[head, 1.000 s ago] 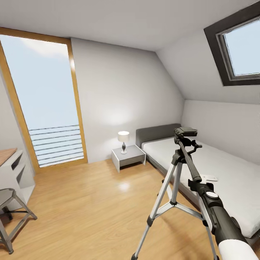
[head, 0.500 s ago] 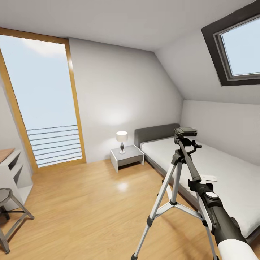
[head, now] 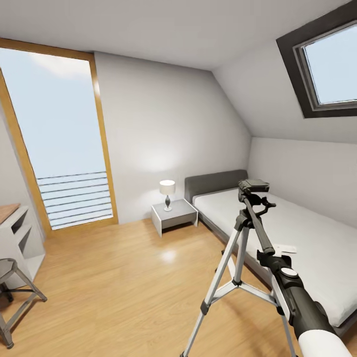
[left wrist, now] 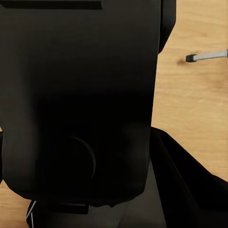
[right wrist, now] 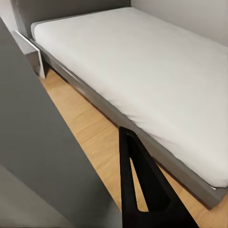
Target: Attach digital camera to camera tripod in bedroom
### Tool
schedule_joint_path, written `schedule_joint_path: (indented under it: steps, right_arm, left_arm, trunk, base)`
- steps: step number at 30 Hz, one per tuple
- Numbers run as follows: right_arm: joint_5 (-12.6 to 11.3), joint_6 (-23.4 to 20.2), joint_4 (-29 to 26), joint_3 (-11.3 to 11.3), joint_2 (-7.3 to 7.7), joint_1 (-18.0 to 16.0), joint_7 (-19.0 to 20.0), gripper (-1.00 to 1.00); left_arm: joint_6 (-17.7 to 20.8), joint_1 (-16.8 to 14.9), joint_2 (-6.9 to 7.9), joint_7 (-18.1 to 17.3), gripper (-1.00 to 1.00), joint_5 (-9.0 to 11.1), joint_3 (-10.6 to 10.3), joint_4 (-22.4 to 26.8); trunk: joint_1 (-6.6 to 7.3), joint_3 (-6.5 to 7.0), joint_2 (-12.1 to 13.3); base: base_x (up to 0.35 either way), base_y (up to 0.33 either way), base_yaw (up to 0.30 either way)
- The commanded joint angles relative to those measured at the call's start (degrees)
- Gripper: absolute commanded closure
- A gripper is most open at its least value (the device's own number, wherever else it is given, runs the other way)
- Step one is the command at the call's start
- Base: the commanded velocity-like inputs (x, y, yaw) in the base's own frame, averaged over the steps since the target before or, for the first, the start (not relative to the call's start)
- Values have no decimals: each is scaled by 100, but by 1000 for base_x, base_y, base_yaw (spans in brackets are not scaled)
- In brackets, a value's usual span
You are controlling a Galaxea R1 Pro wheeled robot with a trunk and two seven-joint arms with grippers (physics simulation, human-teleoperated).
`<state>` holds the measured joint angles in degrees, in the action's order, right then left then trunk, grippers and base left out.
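Note:
The camera tripod [head: 240,253] stands out in the head view at the lower right, with silver legs and a black pan head [head: 254,187] whose top is flat. Its long side handle [head: 260,228] slopes down to my right gripper [head: 268,257], which is shut around the handle's end. In the right wrist view one black finger [right wrist: 142,190] shows beside a broad grey bar [right wrist: 47,142] over the bed. A big black boxy body [left wrist: 80,104] looms close in the left wrist view. I cannot tell whether it is the digital camera. A tripod foot [left wrist: 204,57] shows over the wood floor.
The low grey bed [head: 307,233] lies to the right. A nightstand [head: 176,213] with a lamp [head: 167,187] stands by the far wall. A desk [head: 15,233] and stool [head: 10,277] are at the left, beside a tall window [head: 64,148].
The view first turned slightly while the tripod kept its place in the picture. Then tripod and right arm sank a little together, with the room still.

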<state>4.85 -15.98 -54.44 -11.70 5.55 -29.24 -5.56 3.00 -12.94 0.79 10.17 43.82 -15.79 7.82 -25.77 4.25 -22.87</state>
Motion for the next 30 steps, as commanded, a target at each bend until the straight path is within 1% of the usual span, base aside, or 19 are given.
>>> schedule_joint_path:
  steps: [1,4,14,21,30]
  right_arm:
    - [54,68,88,1,-1,-2,-6,100]
    - [57,228,240,-1,-1,-2,-6,100]
    - [60,419,624,-1,7,-2,-21,100]
    - [53,833,1009,15,19,-2,-17,100]
    - [73,974,1274,43,25,-2,-14,100]
  left_arm:
    - [34,2,4,38,100,21,-49,18]
    - [34,2,3,39,100,20,-48,18]
    - [34,0,0,38,100,21,-47,18]
    - [34,0,0,38,100,21,-47,18]
    - [34,2,0,38,100,21,-47,18]
  trunk:
    - [-2,-2,-6]
    - [-2,-2,-6]
    - [-2,-2,-6]
    - [-2,-2,-6]
    - [-2,-2,-6]
  base:
    - [0,0,0]
    - [0,0,0]
    - [0,0,0]
    - [0,0,0]
    - [0,0,0]
